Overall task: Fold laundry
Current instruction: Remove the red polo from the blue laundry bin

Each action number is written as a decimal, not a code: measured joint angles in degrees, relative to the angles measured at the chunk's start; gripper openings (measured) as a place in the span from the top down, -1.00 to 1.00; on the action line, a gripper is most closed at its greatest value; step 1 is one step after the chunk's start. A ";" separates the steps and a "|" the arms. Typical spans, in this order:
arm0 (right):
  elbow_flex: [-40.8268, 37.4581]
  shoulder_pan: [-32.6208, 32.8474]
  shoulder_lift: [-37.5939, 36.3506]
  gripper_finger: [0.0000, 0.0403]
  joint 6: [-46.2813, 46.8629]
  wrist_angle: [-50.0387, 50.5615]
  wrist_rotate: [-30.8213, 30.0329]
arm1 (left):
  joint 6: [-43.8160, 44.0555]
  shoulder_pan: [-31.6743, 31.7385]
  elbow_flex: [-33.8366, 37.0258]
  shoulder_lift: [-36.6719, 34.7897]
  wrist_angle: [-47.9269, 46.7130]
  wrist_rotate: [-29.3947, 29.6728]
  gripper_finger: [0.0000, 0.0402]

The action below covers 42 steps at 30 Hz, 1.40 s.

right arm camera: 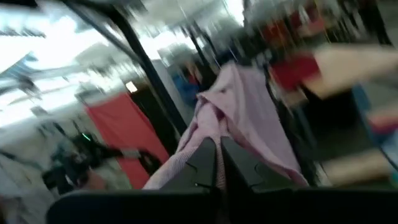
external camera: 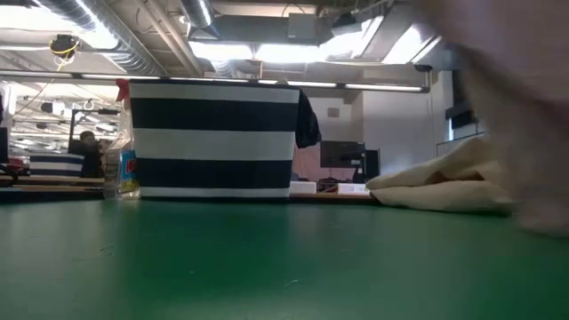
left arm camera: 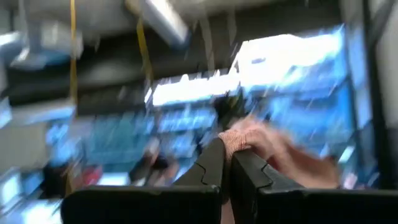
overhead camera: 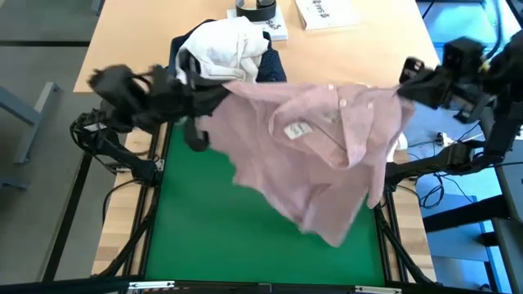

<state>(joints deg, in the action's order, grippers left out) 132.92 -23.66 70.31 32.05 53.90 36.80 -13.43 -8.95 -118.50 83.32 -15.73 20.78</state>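
Observation:
A pale pink top (overhead camera: 319, 139) hangs spread above the green mat (overhead camera: 212, 237), held up between my two grippers. My left gripper (overhead camera: 222, 91) is shut on its left upper end, my right gripper (overhead camera: 402, 88) on its right upper end. The top's collar label faces up in the high view, and its lower part sags toward the mat's near right. A white shirt (overhead camera: 229, 47) and a navy garment (overhead camera: 274, 67) lie piled in the striped bin (external camera: 213, 138) at the far edge. In the low view the pink top is only a blur (external camera: 533, 107) at the right. My left gripper pinches a bunched edge of the pink top (left arm camera: 244, 140) between its two fingertips, coming about level from the table's left. The cloth runs away from the fingers, lifted clear of the mat. My right gripper pinches a gathered fold of the top (right arm camera: 214, 134) between its two fingers, coming about level from the table's right. The cloth spreads away beyond the fingers and hangs clear of the table.
A cream-beige cloth bundle (external camera: 444, 185) lies at the mat's far right. A spray bottle (external camera: 120, 164) stands left of the bin. A tape roll (overhead camera: 257, 10) and a white box (overhead camera: 327, 12) sit on the wooden table's far side. Bare mat shows at the near left.

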 joint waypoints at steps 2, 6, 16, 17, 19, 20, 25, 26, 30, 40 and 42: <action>0.00 0.00 -0.96 0.93 -4.22 8.25 -1.55 | 0.79 0.00 0.02 0.33 -7.06 3.66 0.98; 0.00 0.00 -3.00 0.93 -11.28 21.46 -6.57 | 6.89 0.35 0.04 1.83 -17.26 8.60 0.99; -0.04 0.00 -9.06 0.93 -22.85 21.68 -22.27 | 8.95 5.86 0.15 11.70 -20.11 11.92 0.98; -0.04 0.00 -9.33 0.93 -24.30 20.69 -24.88 | 6.14 7.11 0.16 12.64 -18.77 12.61 0.98; -0.05 0.00 -9.45 0.93 -26.73 19.97 -28.67 | 0.15 9.86 0.22 13.95 -15.94 12.80 0.98; -0.17 0.00 -9.42 0.93 -27.35 20.25 -29.64 | -2.13 11.35 0.22 14.20 -14.54 12.63 0.98; -7.29 0.00 -9.13 0.93 -24.38 23.43 -25.07 | -5.01 17.25 0.20 13.95 -19.45 8.76 0.99; -10.10 0.00 -9.03 0.93 -23.18 23.65 -22.94 | -5.01 17.79 0.20 13.78 -23.34 8.08 0.99; -24.80 0.07 -9.29 0.93 -18.92 19.32 -15.75 | -4.80 18.32 0.22 13.33 -41.77 7.55 0.99; -59.30 12.91 -5.04 0.93 -10.76 -18.27 -12.78 | 3.13 15.08 9.35 10.41 -66.53 11.64 1.00; -62.59 16.02 -2.02 0.93 -10.05 -22.71 -13.84 | 4.54 14.26 14.09 8.13 -65.73 11.66 1.00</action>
<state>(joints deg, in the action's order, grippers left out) 70.33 -7.64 68.29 22.00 31.19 22.96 -8.89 5.31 -104.41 91.44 -81.46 32.43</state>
